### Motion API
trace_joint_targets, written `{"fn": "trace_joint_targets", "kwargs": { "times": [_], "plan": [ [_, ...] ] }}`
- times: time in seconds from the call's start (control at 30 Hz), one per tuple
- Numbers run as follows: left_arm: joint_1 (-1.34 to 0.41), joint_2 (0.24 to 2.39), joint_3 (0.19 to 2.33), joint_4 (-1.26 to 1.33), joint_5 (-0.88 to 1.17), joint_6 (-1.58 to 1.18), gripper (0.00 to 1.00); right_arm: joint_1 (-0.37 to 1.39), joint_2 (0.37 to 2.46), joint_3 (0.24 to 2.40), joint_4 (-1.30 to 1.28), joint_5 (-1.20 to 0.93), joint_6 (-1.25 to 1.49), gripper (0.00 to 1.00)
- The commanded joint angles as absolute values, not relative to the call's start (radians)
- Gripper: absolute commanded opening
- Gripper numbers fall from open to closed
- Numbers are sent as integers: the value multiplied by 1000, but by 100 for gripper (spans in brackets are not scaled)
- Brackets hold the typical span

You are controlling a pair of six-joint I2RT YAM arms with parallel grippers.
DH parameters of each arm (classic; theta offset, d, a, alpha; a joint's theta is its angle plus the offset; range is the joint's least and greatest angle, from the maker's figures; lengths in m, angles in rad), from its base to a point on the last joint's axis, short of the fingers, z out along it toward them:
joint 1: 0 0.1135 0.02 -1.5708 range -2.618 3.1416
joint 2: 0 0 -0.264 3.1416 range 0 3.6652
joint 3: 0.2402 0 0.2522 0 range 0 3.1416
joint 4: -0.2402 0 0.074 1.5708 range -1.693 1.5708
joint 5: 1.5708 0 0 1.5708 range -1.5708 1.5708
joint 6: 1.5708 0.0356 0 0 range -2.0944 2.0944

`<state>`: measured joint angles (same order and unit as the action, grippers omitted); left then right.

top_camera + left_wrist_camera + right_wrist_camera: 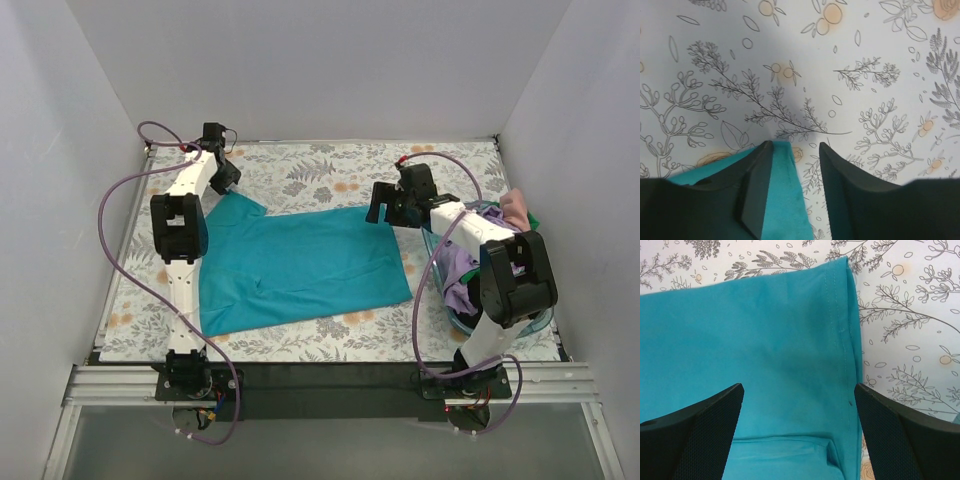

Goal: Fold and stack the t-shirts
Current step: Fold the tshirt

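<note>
Item 1, teal t-shirt (300, 265): lies spread flat in the middle of the table (330, 170), one layer as far as the overhead view shows, with a sleeve reaching toward the far left corner. My right wrist view shows a doubled bit of cloth near its lower edge; I cannot tell what part that is.

Item 2, my left gripper (222, 172): at the shirt's far left corner, jaws partly open and closing. In the wrist view (795, 145) the teal corner lies under one finger and pokes into the gap, not pinched.

Item 3, my right gripper (385, 205): over the shirt's far right corner, beside the hem. Jaws spread wide (797, 387), grasping nothing, cloth beneath them.

Item 4, basket (462, 322): at the right edge of the table, holding a heap of clothes (460, 265), purple and pink among them, unfolded.

Progress, my judgement: early. No folded shirt and no stack anywhere in view. The first shirt looks laid out ready for folding, with both far corners lined up for pinching. Left to do: close on the corners, fold this shirt, set it down, then repeat for the heap.
</note>
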<state>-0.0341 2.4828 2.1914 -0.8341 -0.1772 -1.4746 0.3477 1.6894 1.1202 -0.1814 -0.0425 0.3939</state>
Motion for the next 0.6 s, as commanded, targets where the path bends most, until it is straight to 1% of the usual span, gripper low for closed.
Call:
{"fn": "trace_joint_targets", "kwargs": {
  "times": [0.0,0.03,0.1,0.2,0.43,0.53,0.57],
  "plan": [
    [-41,2493,2168,-862,-179,-1459,39,342,1724,1190,-172,-43,387,98],
    [-41,2479,2134,-868,-187,-1460,37,341,1745,1199,-172,-32,387,98],
    [-48,2459,2097,-873,-212,-1468,37,341,1762,1232,-173,-11,391,98],
    [-55,2421,2040,-896,-274,-1477,40,341,1796,1281,-184,27,393,98],
    [-87,2428,2055,-919,-322,-1439,40,341,1903,1408,-213,126,367,98],
    [-101,2456,2083,-939,-337,-1436,34,341,1954,1483,-233,144,354,98],
    [-103,2462,2088,-943,-337,-1436,29,341,1968,1497,-236,153,347,98]
  ]
}}
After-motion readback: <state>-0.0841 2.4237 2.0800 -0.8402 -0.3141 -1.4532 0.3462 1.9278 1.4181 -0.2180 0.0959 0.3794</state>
